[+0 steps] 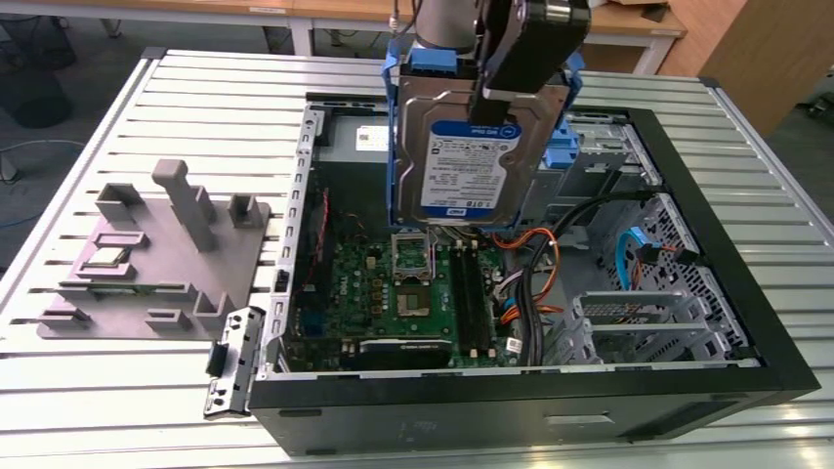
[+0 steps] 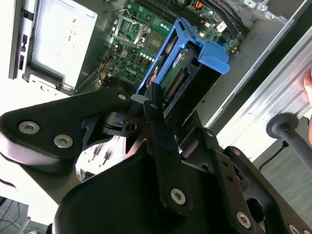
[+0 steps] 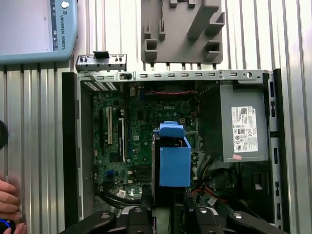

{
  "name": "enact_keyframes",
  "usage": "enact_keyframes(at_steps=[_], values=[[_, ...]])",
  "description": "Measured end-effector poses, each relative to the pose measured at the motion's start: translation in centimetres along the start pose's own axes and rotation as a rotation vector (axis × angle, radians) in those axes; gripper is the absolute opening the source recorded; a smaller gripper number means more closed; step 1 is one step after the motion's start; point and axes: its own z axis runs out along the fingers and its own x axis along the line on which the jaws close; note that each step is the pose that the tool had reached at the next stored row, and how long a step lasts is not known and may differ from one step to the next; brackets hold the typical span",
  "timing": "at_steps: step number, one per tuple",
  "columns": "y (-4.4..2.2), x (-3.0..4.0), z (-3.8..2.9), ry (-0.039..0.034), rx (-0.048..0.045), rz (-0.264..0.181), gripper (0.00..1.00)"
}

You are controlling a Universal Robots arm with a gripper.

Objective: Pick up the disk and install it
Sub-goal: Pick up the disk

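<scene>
In the exterior view my gripper (image 1: 495, 93) is pinching the flat silver metal disk (image 1: 456, 166) with blue plastic side rails; it hangs upright above the open black computer case (image 1: 521, 415). If the pinch slips, the disk would fall on the green motherboard (image 1: 371, 283) inside the case; in the second wrist view my fingers (image 2: 157, 122) hold only one end of the disk, so it may tilt; in the first wrist view a rail could catch the black cables (image 3: 214, 170) inside the case.
</scene>
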Motion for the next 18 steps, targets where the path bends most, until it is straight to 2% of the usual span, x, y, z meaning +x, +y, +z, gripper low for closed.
enact_keyframes(at_steps=[15,18], values=[[-3.25,-0.18,-0.15,0.0,-0.0002,0.0,0.35],[-3.45,-0.19,-0.15,0.0,-0.0002,0.0,0.35]])
